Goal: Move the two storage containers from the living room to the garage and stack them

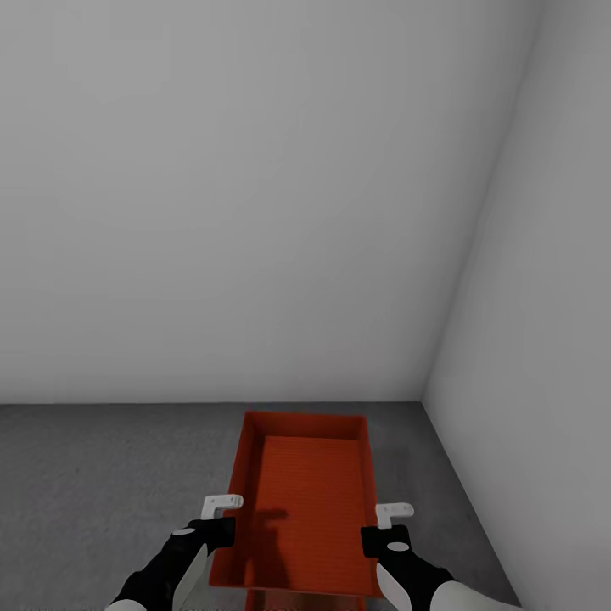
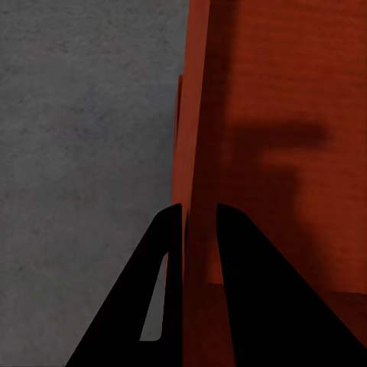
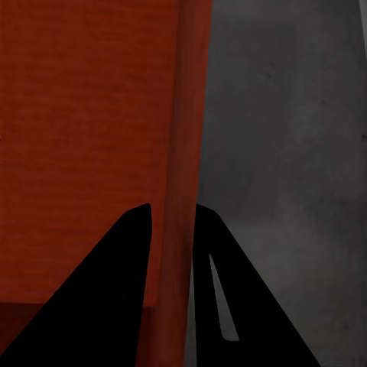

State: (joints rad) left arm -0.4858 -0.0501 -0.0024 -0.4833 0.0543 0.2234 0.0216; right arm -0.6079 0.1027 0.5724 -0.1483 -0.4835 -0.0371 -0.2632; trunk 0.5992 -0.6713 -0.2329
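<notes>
Your left gripper (image 1: 222,507) and right gripper (image 1: 395,512) each pinch a long side wall of the storage container (image 1: 310,501), low in the frame's centre, keeping it level above the grey floor (image 1: 102,475) near the corner.

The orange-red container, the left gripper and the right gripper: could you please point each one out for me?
Orange-red container (image 1: 307,501): head view, on its flat bottom.
Left gripper (image 2: 200,218): left wrist view, between fingertips astride the container's wall.
Right gripper (image 3: 173,218): right wrist view, between fingertips astride the opposite wall.
</notes>
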